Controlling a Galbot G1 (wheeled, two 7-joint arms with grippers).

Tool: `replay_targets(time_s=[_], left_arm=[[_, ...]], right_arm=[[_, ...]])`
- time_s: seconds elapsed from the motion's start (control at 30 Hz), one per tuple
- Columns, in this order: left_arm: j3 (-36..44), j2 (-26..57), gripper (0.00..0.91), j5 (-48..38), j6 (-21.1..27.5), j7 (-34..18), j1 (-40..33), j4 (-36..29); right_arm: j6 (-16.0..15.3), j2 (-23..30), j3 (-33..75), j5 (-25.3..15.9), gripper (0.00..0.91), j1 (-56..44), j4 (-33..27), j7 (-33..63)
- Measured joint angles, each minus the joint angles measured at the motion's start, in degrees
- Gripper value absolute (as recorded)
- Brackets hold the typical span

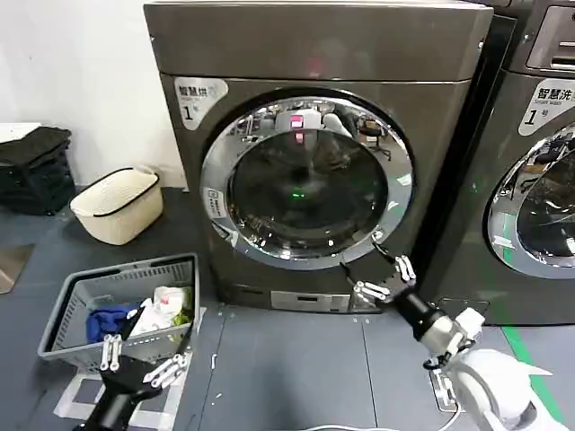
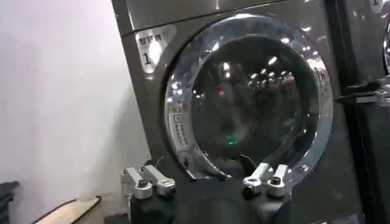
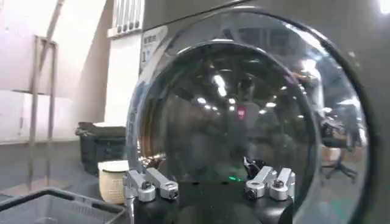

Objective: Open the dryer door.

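Two grippers show in the head view. The right gripper (image 1: pixel 386 277) reaches up from the lower right, fingers spread wide and holding nothing, its tips just below and right of the door (image 1: pixel 307 176), close to the lower right of the chrome ring; whether it touches cannot be told. The door sits shut against the dryer (image 1: pixel 314 54). The left gripper (image 1: pixel 144 359) waits low at the left, fingers also spread and empty, just in front of a grey basket (image 1: pixel 126 280) of laundry, well away from the door. A cream hamper (image 1: pixel 118 205) stands beyond the basket, by the wall.

From the left wrist, the left gripper (image 2: pixel 206 182) is open with nothing between its fingers; the door (image 2: pixel 250 97) lies ahead of it and apart.

From the right wrist, the right gripper (image 3: pixel 211 184) is open and empty, the door (image 3: pixel 244 109) looming just ahead of its fingertips. The hamper (image 3: pixel 113 176) stands off to one side, far behind.
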Motion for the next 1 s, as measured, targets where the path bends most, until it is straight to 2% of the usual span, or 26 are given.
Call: replay_targets(time_s=[0.47,1.0], left_arm=[[0.05,-0.06,0.907,0.08,-0.01,0.18,0.07,0.12],[0.21,-0.51,0.907,0.32,-0.08,0.33,0.02,0.15]], right_arm=[[-1.01,0.12,-11.98,1.16,0.907,13.79,-4.52,1.44],[-1.46,4.35,-23.23,1.38,0.907,26.58,-11.95,2.09]])
